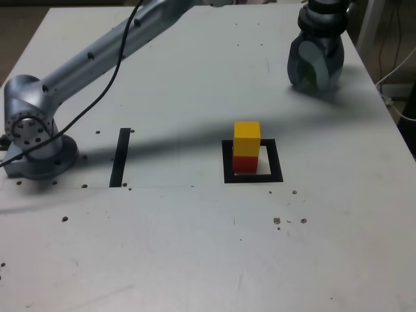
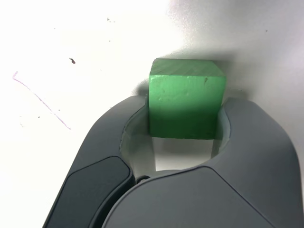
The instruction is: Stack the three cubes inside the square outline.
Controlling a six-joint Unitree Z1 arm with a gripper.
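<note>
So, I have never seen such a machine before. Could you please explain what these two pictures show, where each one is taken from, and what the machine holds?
The machine is one grey robot arm bolted to a pale table. At its end is a tool, two curved jaws that pinch things.

The exterior view comes from a camera standing off the arm and looking down on the table. The wrist view comes from a camera on the arm itself, looking along the jaws.

On the table a yellow cube sits on a red cube, inside a black square outline. A separate black strip lies toward the exterior view's left.

In the wrist view the jaws are closed on a green cube, which rests on the table.
</note>
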